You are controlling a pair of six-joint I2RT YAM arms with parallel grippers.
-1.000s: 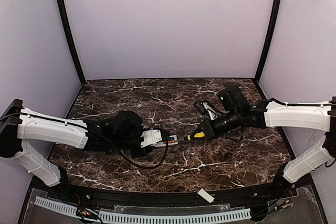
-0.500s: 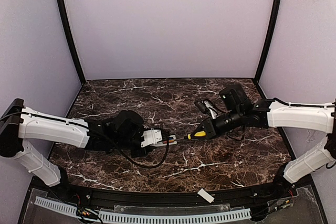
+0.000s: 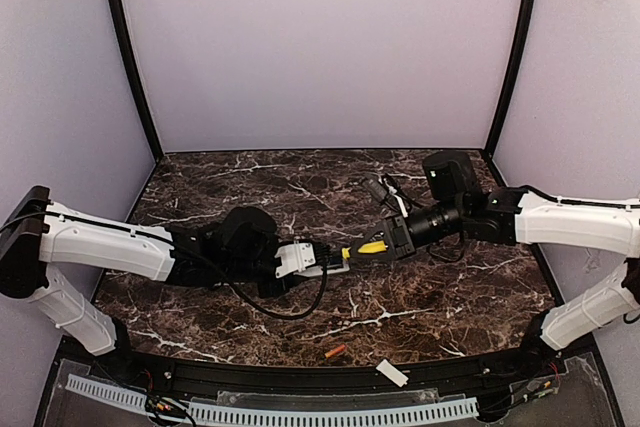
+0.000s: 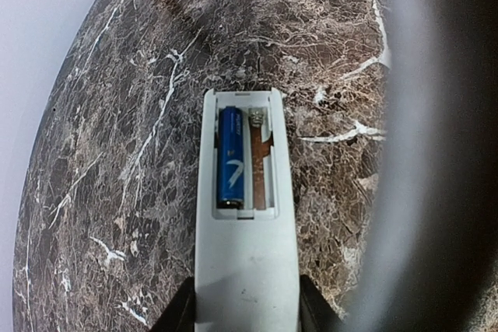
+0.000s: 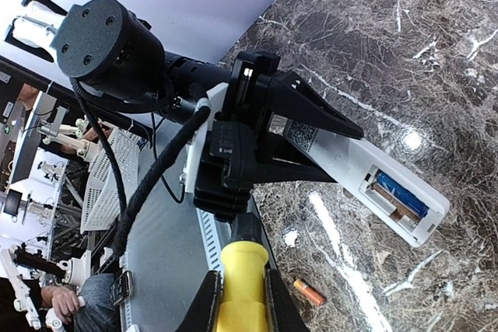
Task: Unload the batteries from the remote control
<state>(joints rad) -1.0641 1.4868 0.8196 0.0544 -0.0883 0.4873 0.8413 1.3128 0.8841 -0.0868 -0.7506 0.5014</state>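
Observation:
My left gripper point(image 3: 297, 260) is shut on the white remote control point(image 3: 318, 262) and holds it above the table, its back up and its battery bay open. In the left wrist view the remote point(image 4: 245, 270) sits between my fingers, with the blue battery point(image 4: 231, 167) in the left slot and the right slot point(image 4: 259, 170) empty. The orange battery point(image 3: 334, 352) lies loose on the table near the front edge and also shows in the right wrist view point(image 5: 310, 292). My right gripper point(image 3: 392, 240) is shut on the yellow-handled screwdriver point(image 5: 243, 281), whose tip points at the remote's open end.
A short white cover plate point(image 3: 392, 374) lies on the black front rail. The perforated cable tray point(image 3: 300, 413) runs along the near edge. The left arm's black cable point(image 3: 285, 309) loops over the marble table point(image 3: 450, 297). Purple walls enclose three sides.
The orange battery has left the remote and now lies on the table near the front edge. My right gripper moved left and up with the screwdriver. My left gripper shifted slightly right with the remote.

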